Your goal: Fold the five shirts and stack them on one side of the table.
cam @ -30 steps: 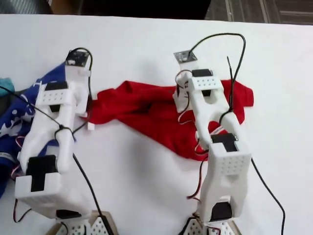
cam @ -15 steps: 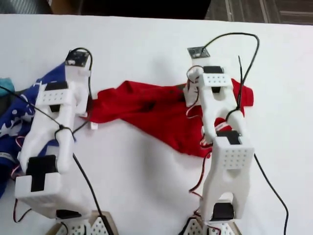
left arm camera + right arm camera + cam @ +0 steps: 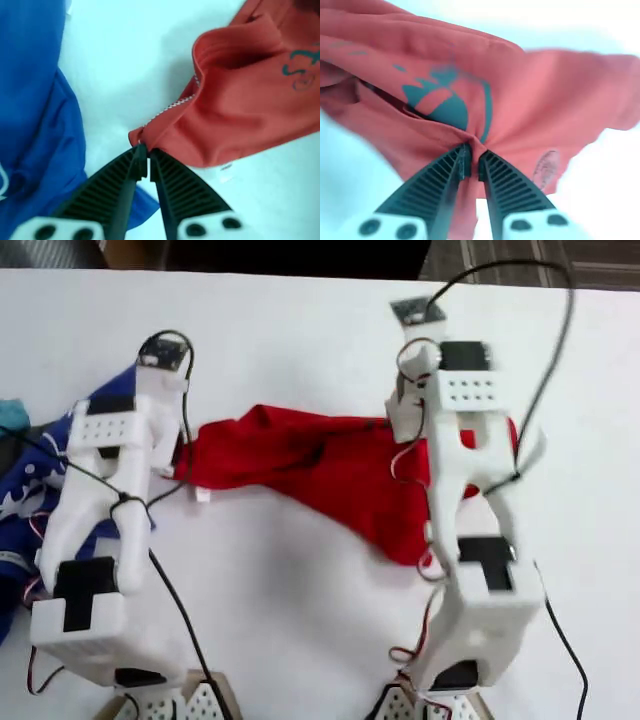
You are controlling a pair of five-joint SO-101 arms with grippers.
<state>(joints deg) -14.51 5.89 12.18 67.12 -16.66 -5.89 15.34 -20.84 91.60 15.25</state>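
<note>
A red shirt (image 3: 320,465) lies crumpled across the middle of the white table (image 3: 290,330), stretched between both arms. My left gripper (image 3: 148,155) is shut on a corner of the red shirt (image 3: 240,95) near its zipper edge. My right gripper (image 3: 471,157) is shut on a pinch of the red shirt (image 3: 520,100) just below its dark green print. In the high view the left arm (image 3: 110,470) stands at the shirt's left end and the right arm (image 3: 460,440) over its right part. A blue shirt (image 3: 35,480) lies partly under the left arm.
The blue shirt (image 3: 35,130) lies close beside my left gripper. A bit of teal cloth (image 3: 10,415) shows at the table's left edge. Cables (image 3: 545,360) loop from the right arm. The arm bases (image 3: 170,695) stand at the near edge.
The right arm has moved right and toward the far side, while the red shirt's right part has stayed about where it was. The left arm has shifted only slightly.
</note>
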